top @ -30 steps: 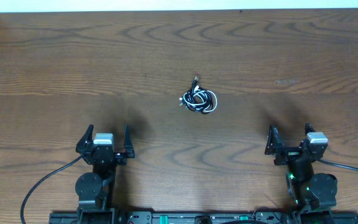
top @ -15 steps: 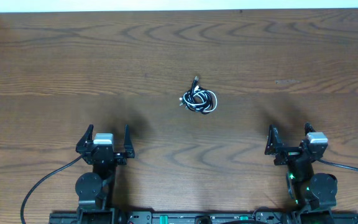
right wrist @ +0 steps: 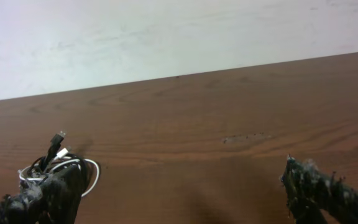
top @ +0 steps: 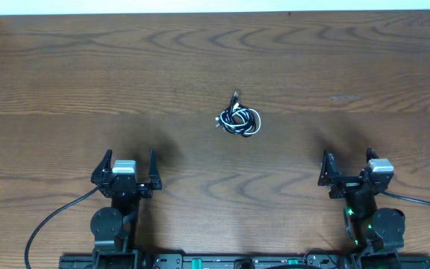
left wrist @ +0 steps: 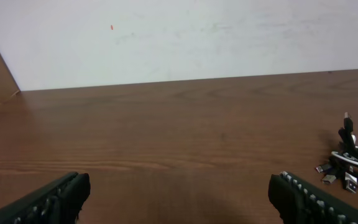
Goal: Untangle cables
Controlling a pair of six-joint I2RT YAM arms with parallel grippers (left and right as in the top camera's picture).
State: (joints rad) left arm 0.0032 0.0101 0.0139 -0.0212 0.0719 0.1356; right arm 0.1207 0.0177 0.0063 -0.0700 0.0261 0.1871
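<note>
- Change: none is detected across the last second; the cables [top: 239,119] lie as one black-and-white knot at mid surface [top: 88,75], untouched, with plug ends protruding
- Left jaws and right jaws are held spread wide and empty at the near edge, well apart from the knot, so untangling is judged not yet begun
- Writing: no brand, label or legible text is seen
</note>
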